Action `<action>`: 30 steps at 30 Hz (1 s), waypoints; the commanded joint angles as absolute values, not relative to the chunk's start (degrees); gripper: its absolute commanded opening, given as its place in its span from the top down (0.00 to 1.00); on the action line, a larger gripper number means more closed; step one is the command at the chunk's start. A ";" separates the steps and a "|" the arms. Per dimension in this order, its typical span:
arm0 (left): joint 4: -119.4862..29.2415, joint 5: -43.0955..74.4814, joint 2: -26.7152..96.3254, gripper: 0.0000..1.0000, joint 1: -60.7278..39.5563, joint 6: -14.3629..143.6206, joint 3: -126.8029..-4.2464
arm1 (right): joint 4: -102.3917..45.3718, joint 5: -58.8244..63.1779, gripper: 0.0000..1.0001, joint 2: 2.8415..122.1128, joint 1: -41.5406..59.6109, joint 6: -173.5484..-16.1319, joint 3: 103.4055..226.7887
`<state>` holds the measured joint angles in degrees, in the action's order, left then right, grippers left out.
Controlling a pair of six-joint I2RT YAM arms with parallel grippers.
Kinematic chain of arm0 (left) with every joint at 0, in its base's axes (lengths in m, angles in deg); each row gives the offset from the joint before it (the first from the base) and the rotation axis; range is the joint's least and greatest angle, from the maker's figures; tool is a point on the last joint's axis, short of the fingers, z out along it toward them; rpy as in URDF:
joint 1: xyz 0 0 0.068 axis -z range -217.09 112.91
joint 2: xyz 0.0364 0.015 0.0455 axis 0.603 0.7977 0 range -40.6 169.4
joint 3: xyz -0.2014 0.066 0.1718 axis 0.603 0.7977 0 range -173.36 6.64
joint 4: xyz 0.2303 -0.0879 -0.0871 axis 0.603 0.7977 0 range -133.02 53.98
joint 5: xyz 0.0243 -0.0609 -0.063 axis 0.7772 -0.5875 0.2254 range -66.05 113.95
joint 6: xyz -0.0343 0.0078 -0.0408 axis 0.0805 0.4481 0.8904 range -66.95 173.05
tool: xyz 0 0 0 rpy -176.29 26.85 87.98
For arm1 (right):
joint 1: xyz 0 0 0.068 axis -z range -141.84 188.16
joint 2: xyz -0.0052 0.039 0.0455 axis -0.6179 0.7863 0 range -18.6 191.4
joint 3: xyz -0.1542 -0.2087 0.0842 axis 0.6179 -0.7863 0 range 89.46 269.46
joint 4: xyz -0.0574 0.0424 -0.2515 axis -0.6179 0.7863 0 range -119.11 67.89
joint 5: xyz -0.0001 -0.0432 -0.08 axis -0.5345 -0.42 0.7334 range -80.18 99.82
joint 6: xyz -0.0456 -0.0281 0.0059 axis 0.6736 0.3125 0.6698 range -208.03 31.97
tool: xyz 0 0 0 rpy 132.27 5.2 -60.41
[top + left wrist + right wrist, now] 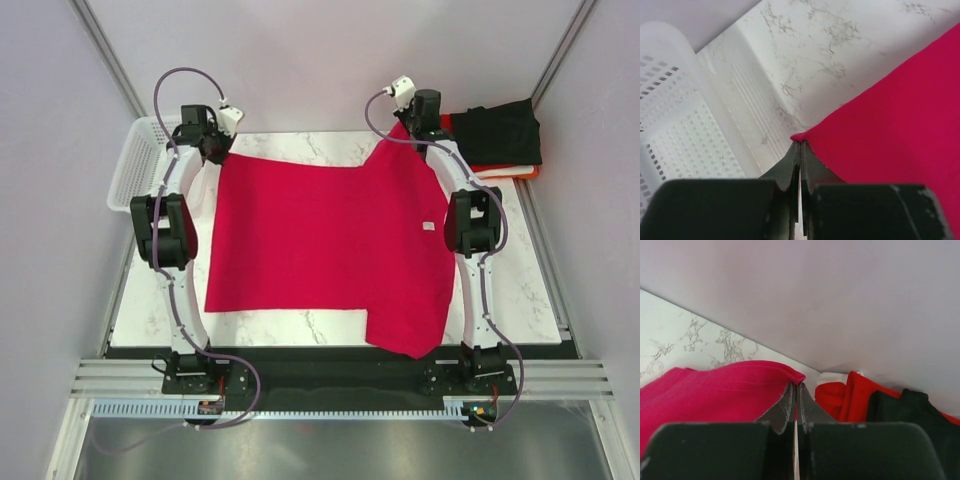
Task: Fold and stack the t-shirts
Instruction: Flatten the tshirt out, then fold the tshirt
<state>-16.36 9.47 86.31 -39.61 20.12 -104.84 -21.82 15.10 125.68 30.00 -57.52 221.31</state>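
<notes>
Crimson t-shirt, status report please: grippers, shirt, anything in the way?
Left gripper shut on crimson t-shirt corner; right gripper likewise. Shirt spread on table. Folded stack beside right gripper.

Pink t-shirt [320, 250] spread flat, middle of counter [530, 290], far corners lifted. Folded stack at counter's far right corner: black shirt [500, 130] on top, orange-red shirt [855, 395] and white shirt [832, 376] under it.

Left: basket [124, 170]; centre: spread t-shirt [320, 245]; back right: folded t-shirts [505, 132].
</notes>
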 commanded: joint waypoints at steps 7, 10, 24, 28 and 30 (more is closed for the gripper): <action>-24.56 13.84 91.67 0.98 -38.84 21.32 -114.73 | -32.00 18.61 1.00 128.96 28.76 -53.40 229.21; -25.26 14.11 92.81 0.98 -39.37 21.32 -116.75 | -35.69 19.22 1.00 129.58 28.67 -53.31 229.21; -21.40 8.66 87.99 0.98 -39.11 21.23 -114.12 | -30.08 18.61 1.00 117.02 28.49 -51.55 211.30; -21.40 7.61 87.63 0.98 -40.24 20.88 -114.73 | -29.19 19.75 1.00 111.05 28.41 -51.82 205.59; -21.40 6.91 87.81 0.98 -40.77 20.88 -115.43 | -29.19 19.66 1.00 109.72 28.49 -51.81 203.99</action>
